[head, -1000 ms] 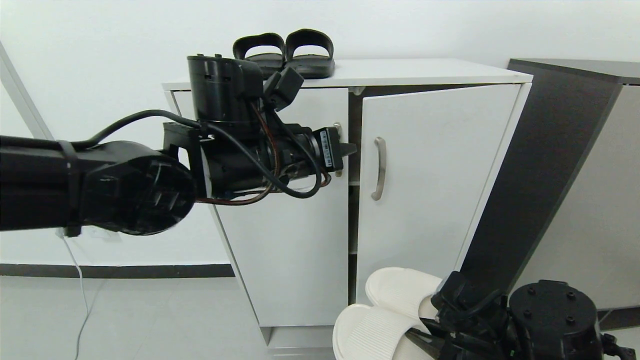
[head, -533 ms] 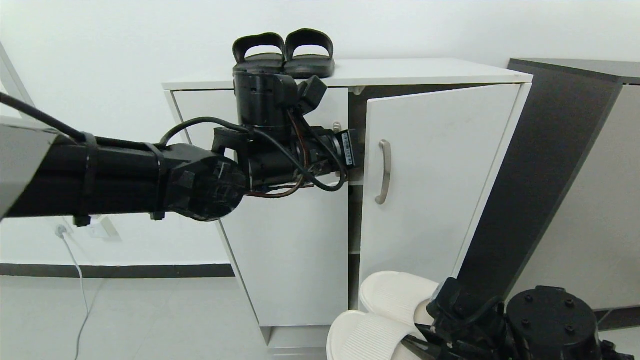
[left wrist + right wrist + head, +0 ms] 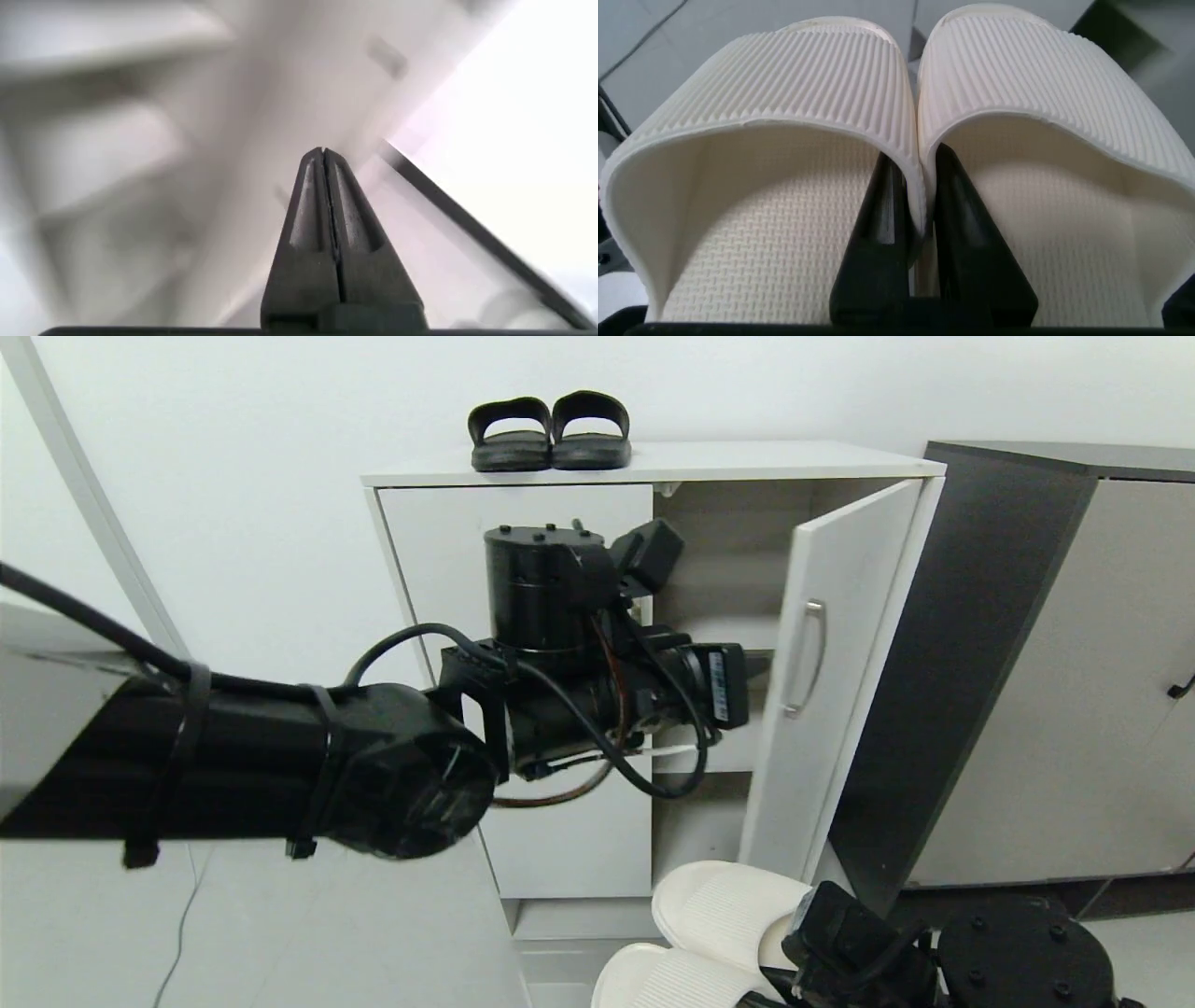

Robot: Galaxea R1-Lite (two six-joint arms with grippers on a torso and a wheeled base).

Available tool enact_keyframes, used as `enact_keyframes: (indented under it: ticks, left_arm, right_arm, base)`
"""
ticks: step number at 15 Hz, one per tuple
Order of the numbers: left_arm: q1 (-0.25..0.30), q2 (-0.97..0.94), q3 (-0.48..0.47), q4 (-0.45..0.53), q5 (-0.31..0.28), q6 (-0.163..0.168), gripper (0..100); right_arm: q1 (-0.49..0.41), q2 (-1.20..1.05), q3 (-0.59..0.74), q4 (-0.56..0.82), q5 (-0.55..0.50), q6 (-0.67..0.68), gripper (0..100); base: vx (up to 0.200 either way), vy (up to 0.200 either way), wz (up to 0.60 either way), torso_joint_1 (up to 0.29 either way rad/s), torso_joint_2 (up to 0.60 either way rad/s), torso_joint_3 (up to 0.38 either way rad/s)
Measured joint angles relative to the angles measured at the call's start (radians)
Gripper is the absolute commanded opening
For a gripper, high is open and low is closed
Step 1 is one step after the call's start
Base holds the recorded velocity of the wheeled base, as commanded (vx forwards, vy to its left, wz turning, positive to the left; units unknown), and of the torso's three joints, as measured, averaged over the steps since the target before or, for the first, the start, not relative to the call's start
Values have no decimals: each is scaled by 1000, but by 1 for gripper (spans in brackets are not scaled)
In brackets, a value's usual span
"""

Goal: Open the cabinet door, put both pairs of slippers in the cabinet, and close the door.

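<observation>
Our left gripper (image 3: 323, 187), closed on nothing, sits beside the white cabinet's (image 3: 439, 551) half-open right door (image 3: 840, 616). Our right gripper (image 3: 920, 191) pinches 2 cream ribbed slippers (image 3: 719, 915) at the cabinet's foot. 2 black rubber slippers (image 3: 551, 429) wait on top. The narrow opening could snag the cream pair.

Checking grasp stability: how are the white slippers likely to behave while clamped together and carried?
The white slippers look like soft foam, so they are probably light. The right claw pinches only their adjoining inner walls, which may flex and let the toes sag. Their ribbed and textured surfaces should resist slipping.
</observation>
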Motion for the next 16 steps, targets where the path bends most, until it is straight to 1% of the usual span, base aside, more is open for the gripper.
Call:
enact_keyframes:
  ticks: [1,2,3,5,7,9,11,13,15,16]
  left_arm:
    - [-24,-8,11,-14,-1,10,0]
    - [-32,-15,19,-23,-1,11,0]
    - [-24,-23,26,-27,0,12,0]
    - [22,-64,59,-36,1,10,0]
    - [60,-133,122,-34,1,8,0]
    - [82,-257,226,-32,1,6,0]
    - [91,-410,351,-12,1,6,0]
    - [113,-589,462,59,9,6,0]
    - [154,-789,550,206,28,8,0]
    - [189,-900,584,304,39,11,0]
  right_arm:
    - [1,0,1,-1,-1,0,0]
    - [1,0,1,-2,-3,0,0]
    - [-3,0,1,-4,-2,1,0]
    - [-43,3,-14,-5,-1,3,0]
    - [-98,14,-40,-5,-2,4,0]
    - [-145,26,-71,-6,0,6,0]
    - [-163,31,-86,-5,0,13,0]
    - [-167,34,-92,-5,0,13,0]
    - [-170,36,-100,-4,0,13,0]
    - [-174,36,-105,-5,0,13,0]
  base:
    - [-200,0,0,-7,2,-2]
    - [0,0,0,0,0,0]
    - [0,0,0,0,0,0]
    - [0,0,0,0,0,0]
    - [0,0,0,0,0,0]
    - [0,0,0,0,0,0]
    - [0,0,0,0,0,0]
    - [0,0,0,0,0,0]
    - [0,0,0,0,0,0]
    - [0,0,0,0,0,0]
